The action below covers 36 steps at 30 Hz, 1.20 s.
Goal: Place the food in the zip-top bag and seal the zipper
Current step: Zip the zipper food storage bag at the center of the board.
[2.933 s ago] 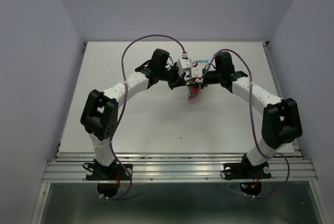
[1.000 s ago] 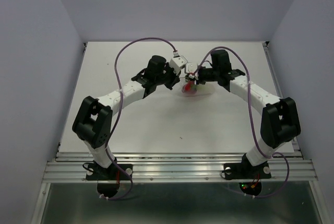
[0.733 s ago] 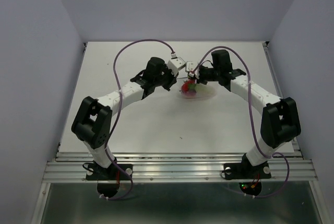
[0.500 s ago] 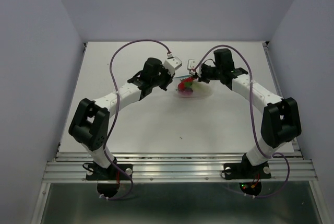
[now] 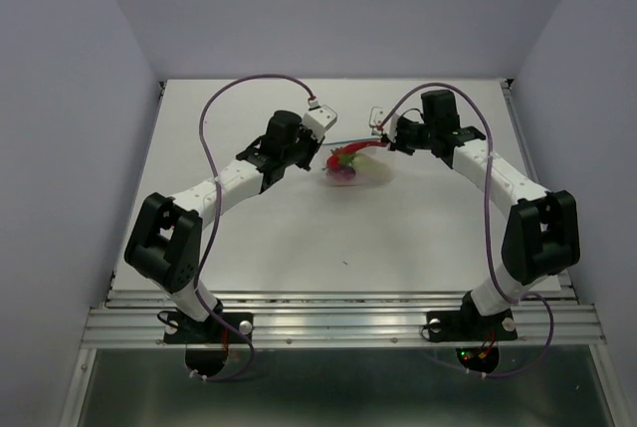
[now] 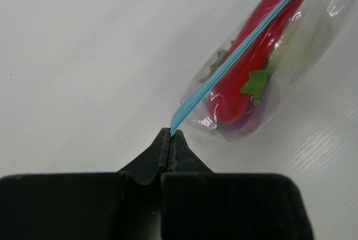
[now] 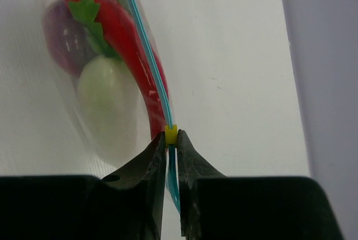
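The clear zip-top bag (image 5: 360, 164) is stretched between my two grippers at the back middle of the table. Inside it lie the red chili (image 7: 120, 33), the purple ball (image 7: 64, 30) and the white radish (image 7: 106, 94). The light blue zipper (image 6: 235, 61) runs along the bag's top edge. My left gripper (image 6: 170, 135) is shut on the zipper's end corner. My right gripper (image 7: 171, 136) is shut on the small yellow slider (image 7: 171, 134) on the zipper. In the top view the left gripper (image 5: 317, 152) is left of the bag and the right gripper (image 5: 388, 138) right of it.
The white table (image 5: 299, 238) is walled by pale panels on the left, back and right. Purple cables loop above both arms. A metal rail (image 5: 338, 322) runs along the near edge by the arm bases.
Both grippers have drawn apart, the left one to the left and the right one to the right. The bag has gone from hanging bunched between them to stretched out long.
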Each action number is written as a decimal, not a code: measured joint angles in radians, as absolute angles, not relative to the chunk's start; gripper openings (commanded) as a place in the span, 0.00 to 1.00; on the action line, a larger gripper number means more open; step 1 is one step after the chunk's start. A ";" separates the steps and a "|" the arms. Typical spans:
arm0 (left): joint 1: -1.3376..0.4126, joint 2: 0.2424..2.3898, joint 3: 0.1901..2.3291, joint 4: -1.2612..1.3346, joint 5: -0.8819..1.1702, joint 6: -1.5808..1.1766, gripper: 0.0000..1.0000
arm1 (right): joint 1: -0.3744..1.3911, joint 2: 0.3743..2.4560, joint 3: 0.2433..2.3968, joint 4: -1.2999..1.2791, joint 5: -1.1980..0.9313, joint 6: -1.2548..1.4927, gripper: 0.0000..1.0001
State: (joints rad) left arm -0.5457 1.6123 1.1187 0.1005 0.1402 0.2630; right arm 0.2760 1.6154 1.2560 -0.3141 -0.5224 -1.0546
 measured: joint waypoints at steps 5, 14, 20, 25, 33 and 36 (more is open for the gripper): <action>-0.544 1.612 1.119 0.090 0.084 0.264 0.00 | 0.257 1.610 1.256 -0.336 -0.494 -1.065 0.01; -0.543 1.596 1.119 0.059 0.017 0.272 0.00 | 0.246 1.597 1.256 -0.363 -0.479 -1.077 0.01; -0.543 1.588 1.120 0.056 0.022 0.270 0.00 | 0.244 1.591 1.256 -0.369 -0.483 -1.077 0.01; -0.541 1.587 1.134 0.039 0.054 0.253 0.00 | 0.229 1.564 1.270 -0.394 -0.537 -1.063 0.01; -0.553 1.556 1.166 0.023 0.061 0.134 0.00 | 0.202 1.552 1.371 -0.503 -0.645 -1.015 0.01; -0.561 1.548 1.173 0.007 0.051 0.054 0.00 | 0.197 1.559 1.448 -0.621 -0.678 -1.010 0.01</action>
